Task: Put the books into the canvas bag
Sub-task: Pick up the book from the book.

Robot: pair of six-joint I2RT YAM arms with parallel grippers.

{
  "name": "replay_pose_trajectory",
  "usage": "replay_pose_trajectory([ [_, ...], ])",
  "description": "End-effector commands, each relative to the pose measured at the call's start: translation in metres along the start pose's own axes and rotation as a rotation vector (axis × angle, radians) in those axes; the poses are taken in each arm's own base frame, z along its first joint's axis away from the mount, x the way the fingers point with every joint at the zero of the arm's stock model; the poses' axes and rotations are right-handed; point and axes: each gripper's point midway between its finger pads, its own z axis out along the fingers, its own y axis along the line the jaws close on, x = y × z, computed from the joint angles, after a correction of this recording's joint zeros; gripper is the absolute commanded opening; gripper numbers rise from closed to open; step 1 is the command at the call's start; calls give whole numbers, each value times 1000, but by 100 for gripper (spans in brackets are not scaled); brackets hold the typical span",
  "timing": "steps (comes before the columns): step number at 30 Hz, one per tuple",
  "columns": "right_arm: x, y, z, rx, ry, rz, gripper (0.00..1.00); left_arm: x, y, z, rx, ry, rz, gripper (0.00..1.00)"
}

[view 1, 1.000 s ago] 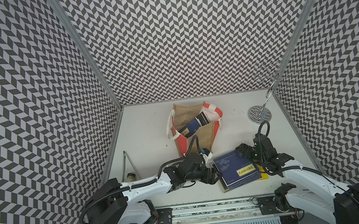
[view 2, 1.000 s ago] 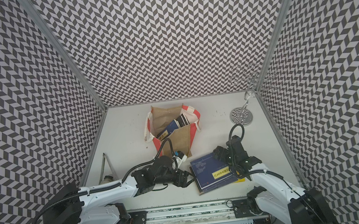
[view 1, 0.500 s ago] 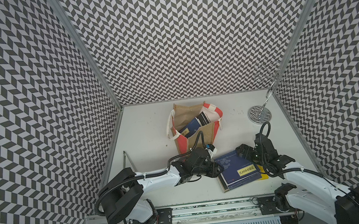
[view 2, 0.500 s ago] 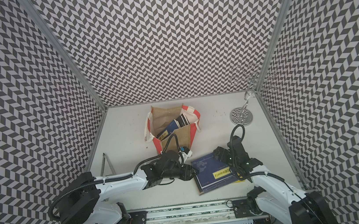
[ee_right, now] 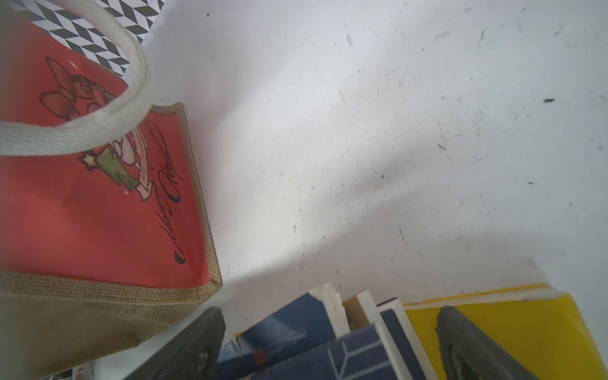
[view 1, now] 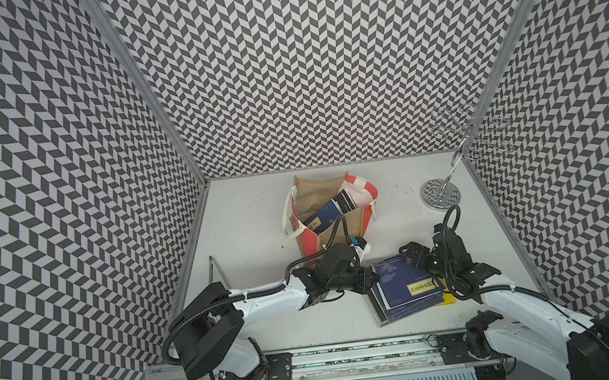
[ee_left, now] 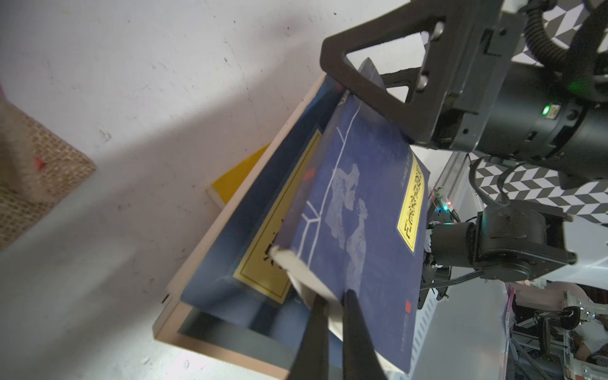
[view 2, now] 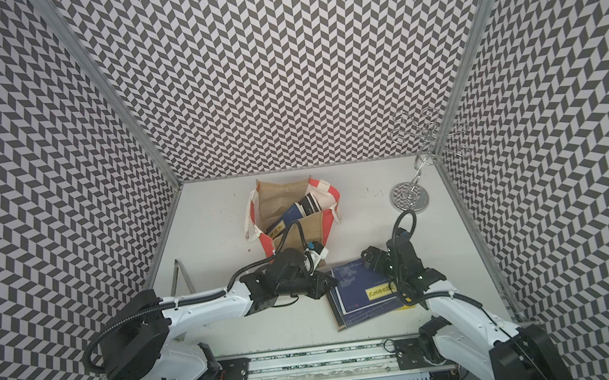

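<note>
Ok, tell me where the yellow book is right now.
In both top views the yellow book lies at the bottom of the book stack, on the table's right side beside the right hand.

You see the left claw (view 2: 323, 286) at the navy stack's (view 2: 365, 293) near corner, the right claw (view 2: 376, 264) opposite, and the canvas bag (view 2: 290, 216) behind holding books.

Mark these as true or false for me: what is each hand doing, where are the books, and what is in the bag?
1. The left hand pinches the top navy book by its corner. True.
2. The right hand is clamped shut. False: it is open above the book stack.
3. The canvas bag is empty. False: books already stand inside.
4. A yellow book lies at the bottom of the stack. True.
</note>
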Motion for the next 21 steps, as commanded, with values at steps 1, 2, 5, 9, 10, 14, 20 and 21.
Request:
replay_pose_trajectory([
  [1,24,-7,1,-3,83,-7,99,-43,-26,-3,91,-108,78,0],
  [2,23,-7,0,-1,76,1,99,-46,-22,-2,82,-109,78,0],
  [5,22,-8,1,3,70,5,100,-50,-11,3,57,-98,71,13],
  [9,22,-9,3,8,71,8,99,-53,7,8,39,-89,44,25],
  [10,22,-9,4,9,70,8,99,-53,9,9,41,-86,44,28],
  [14,22,-10,5,14,72,8,99,-55,14,13,30,-74,48,41],
  [20,20,-9,5,9,60,6,100,-53,23,19,13,-62,44,64],
  [21,20,-9,5,6,62,6,99,-53,24,20,12,-60,44,64],
])
